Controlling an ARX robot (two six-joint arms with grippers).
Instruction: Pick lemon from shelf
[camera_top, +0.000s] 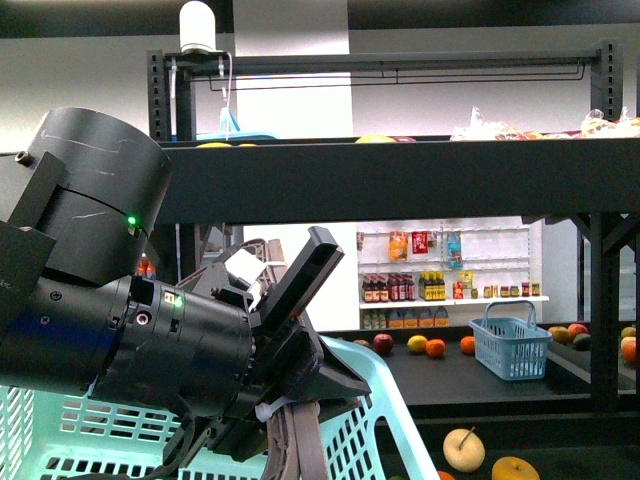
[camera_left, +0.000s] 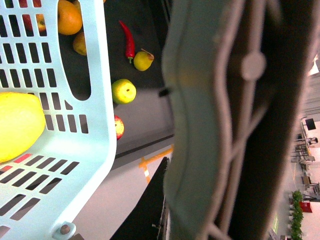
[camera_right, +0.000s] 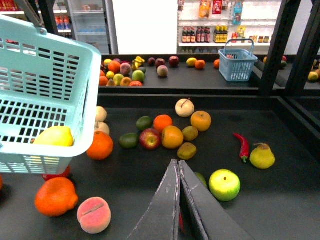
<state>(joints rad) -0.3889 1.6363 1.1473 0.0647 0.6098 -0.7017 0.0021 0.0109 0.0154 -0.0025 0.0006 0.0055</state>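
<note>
The lemon (camera_right: 54, 136) — smooth, plain yellow, oval — is already seen lying inside the pale blue basket (camera_right: 75, 75), so the pick is judged done and only a steady carry away from the shelf (camera_right: 280, 130) is called for. The basket's handle (camera_left: 200, 125) is held clamped in the left gripper (camera_top: 300, 300); the right gripper (camera_right: 178, 167) is pressed closed on nothing above the fruit.
</note>
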